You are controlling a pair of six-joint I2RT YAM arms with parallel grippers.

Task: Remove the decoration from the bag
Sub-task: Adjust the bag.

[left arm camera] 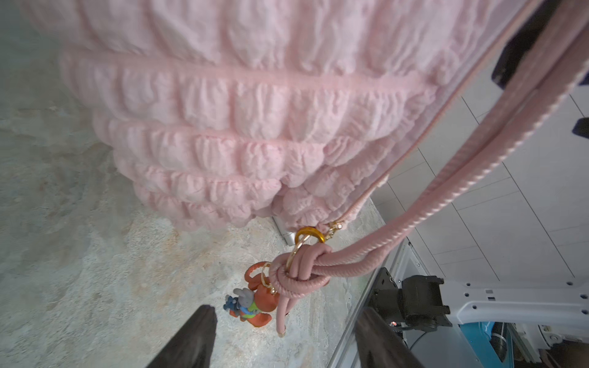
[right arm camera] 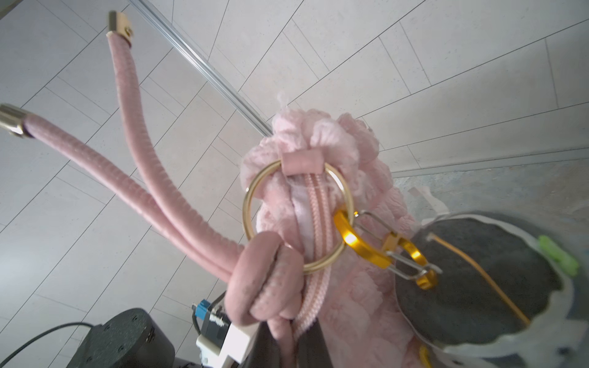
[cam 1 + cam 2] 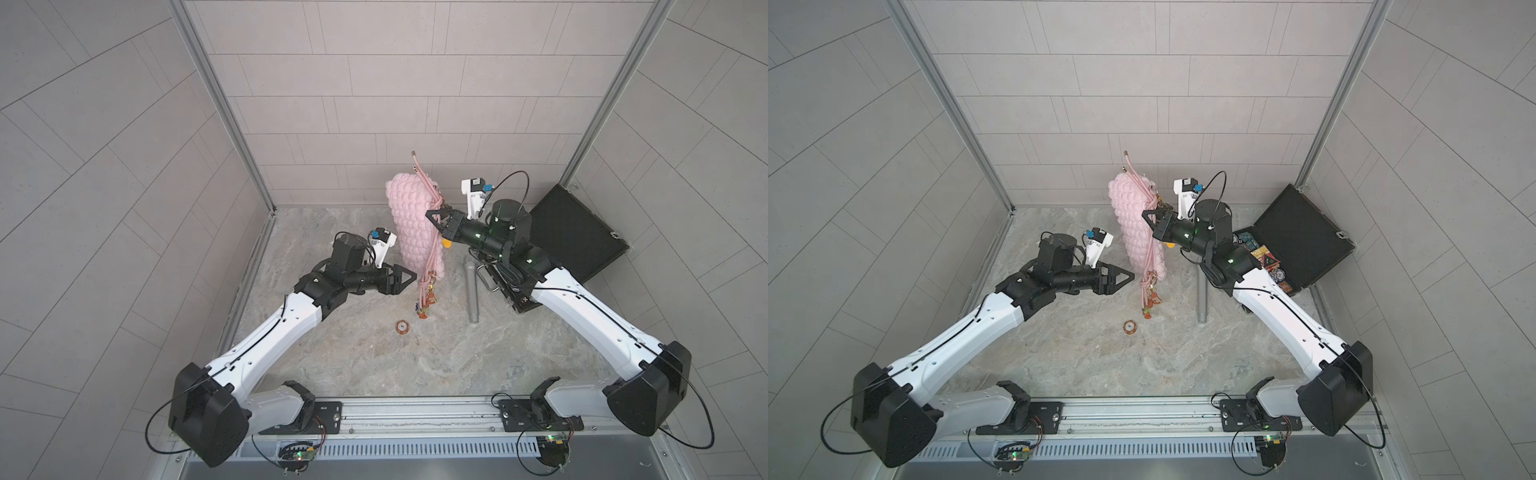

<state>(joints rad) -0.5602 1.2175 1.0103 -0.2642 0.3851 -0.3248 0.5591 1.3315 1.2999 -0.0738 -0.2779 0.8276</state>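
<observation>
The puffy pink bag [image 3: 409, 224] [image 3: 1131, 224] hangs on end above the table. My right gripper [image 3: 434, 214] [image 3: 1148, 214] [image 2: 287, 347] is shut on its pink cord straps [image 2: 178, 204] just under a knot. An orange figure decoration [image 3: 428, 299] [image 3: 1152, 301] [image 1: 255, 302] dangles from gold rings at the lower strap knot [image 1: 299, 270]. My left gripper [image 3: 409, 276] [image 3: 1129, 274] [image 1: 285, 341] stands open beside that knot, with nothing between its fingers. In the right wrist view a yellow carabiner [image 2: 366, 245] clips a dark grey round piece [image 2: 478, 280] to the bag's gold ring [image 2: 248, 204].
A black briefcase [image 3: 577, 232] [image 3: 1300, 237] lies open at the back right, behind my right arm. A grey cylinder [image 3: 471, 291] [image 3: 1202, 299] lies on the table right of the bag. A small round orange object [image 3: 402, 328] [image 3: 1129, 327] sits below the hanging decoration.
</observation>
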